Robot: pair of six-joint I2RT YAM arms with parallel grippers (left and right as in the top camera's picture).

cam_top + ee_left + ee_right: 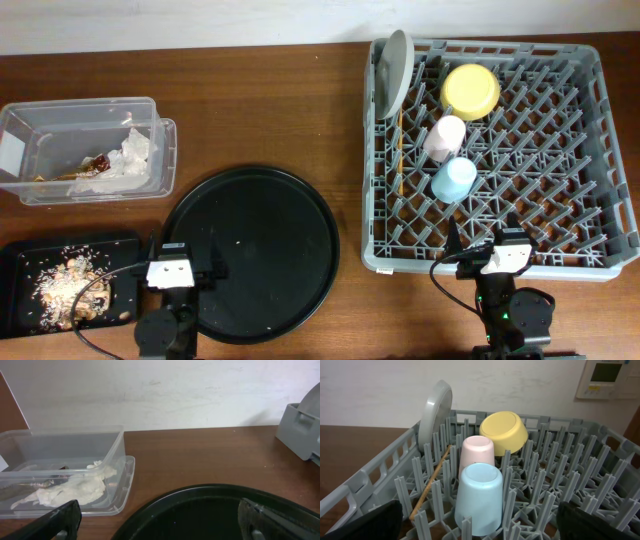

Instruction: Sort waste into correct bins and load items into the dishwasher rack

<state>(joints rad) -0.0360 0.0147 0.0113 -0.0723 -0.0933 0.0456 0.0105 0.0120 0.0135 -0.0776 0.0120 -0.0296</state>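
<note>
— Where is there room to move?
— The dishwasher rack's (570,266) right half stands free; the dishes crowd its left wall.
— And the chopsticks (400,150)?
— Along that wall, long axis near-to-far, beside the white plate (396,68) on edge in the far-left corner.
— Claws?
— Left gripper (165,527) and right gripper (480,525) both spread wide, the right at the rack's near edge.

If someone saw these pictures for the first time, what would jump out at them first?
The grey dishwasher rack on the right stands out first, with a yellow bowl, a pink cup and a light blue cup lined up among its pegs and a white plate standing on edge at its left wall. Then the large round black tray, a dark disc mid-table.
</note>
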